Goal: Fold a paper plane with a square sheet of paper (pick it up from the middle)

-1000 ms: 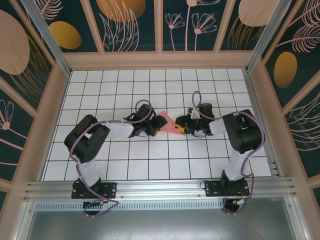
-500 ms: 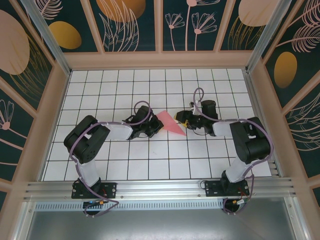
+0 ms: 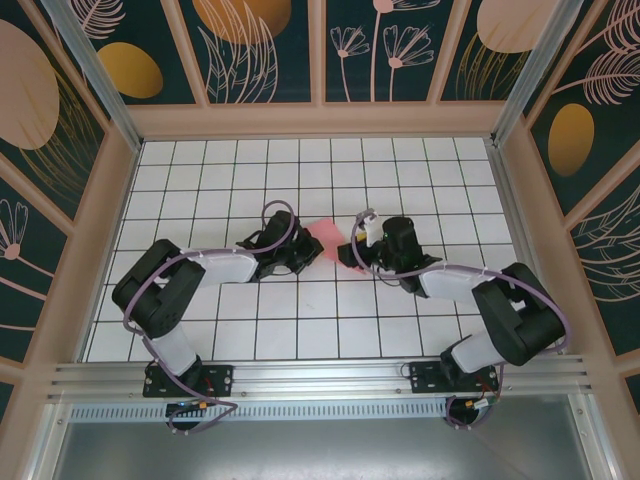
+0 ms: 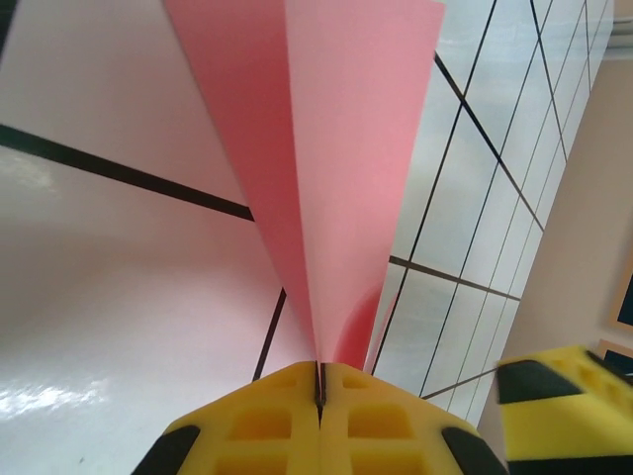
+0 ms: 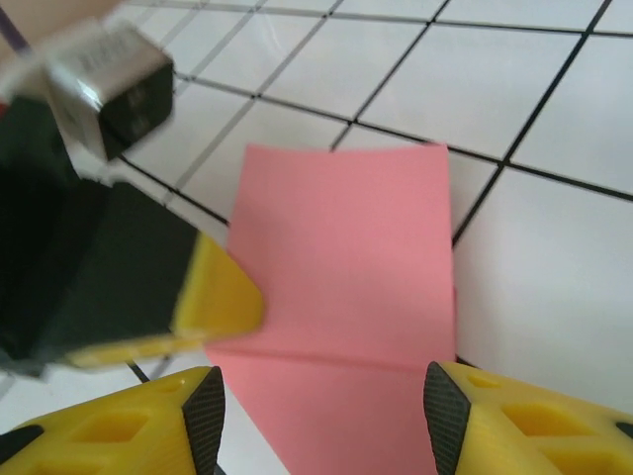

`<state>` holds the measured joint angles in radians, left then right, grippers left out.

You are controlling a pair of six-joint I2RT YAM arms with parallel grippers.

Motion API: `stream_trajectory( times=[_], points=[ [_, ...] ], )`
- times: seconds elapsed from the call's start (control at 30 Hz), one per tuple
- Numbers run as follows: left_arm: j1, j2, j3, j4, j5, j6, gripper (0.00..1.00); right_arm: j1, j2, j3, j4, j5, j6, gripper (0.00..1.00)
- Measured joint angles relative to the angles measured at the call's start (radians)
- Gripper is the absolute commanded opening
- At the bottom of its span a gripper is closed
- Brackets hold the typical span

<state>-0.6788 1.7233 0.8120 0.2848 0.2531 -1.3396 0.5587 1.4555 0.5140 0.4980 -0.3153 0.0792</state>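
The square sheet of paper is salmon-pink and creased [image 3: 323, 237], near the table's middle. My left gripper [image 3: 307, 251] is shut on its edge, at the crease; in the left wrist view the yellow jaws [image 4: 318, 384] pinch the pink folds [image 4: 341, 148], which fan out away from me. My right gripper [image 3: 349, 256] stands open just right of it. Seen from the right wrist, the paper [image 5: 346, 247] lies between and beyond that gripper's [image 5: 322, 411] spread fingertips, with a crease across it. One yellow finger [image 5: 213, 297] of the left gripper touches the paper's left edge.
The white gridded table [image 3: 300, 320] is ringed by a low tan wall [image 3: 320, 120] with patterned panels behind. Both arms reach in from the near edge, their wrists close together at the middle. A yellow fingertip [image 4: 564, 396] of the right gripper shows in the left wrist view.
The left gripper closed on the paper's edge, at the crease. The right gripper let go, opened, rose and turned, straddling the paper. The paper shifted slightly toward the back.
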Motion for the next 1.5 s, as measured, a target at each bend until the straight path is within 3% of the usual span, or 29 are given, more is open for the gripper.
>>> stream_trajectory(
  times=[0.17,0.47,0.77,1.17,1.33,1.5],
  points=[
    [0.016,-0.026,-0.001,-0.031,0.001,0.003,0.0,0.034,0.0,-0.049,0.016,0.038,-0.163,0.57],
    [0.039,-0.026,0.01,-0.081,0.011,0.004,0.01,0.186,0.072,-0.072,0.158,0.191,-0.344,0.52],
    [0.044,-0.018,0.055,-0.09,0.031,0.011,0.01,0.22,0.192,-0.074,0.296,0.3,-0.462,0.47],
    [0.046,0.008,0.064,-0.111,0.032,0.015,0.02,0.222,0.311,-0.049,0.404,0.38,-0.504,0.37],
    [0.051,0.008,0.064,-0.114,0.035,0.019,0.04,0.222,0.322,-0.039,0.428,0.386,-0.522,0.25],
    [0.056,0.008,0.066,-0.118,0.035,0.029,0.16,0.222,0.324,-0.033,0.434,0.38,-0.526,0.13]
  ],
)
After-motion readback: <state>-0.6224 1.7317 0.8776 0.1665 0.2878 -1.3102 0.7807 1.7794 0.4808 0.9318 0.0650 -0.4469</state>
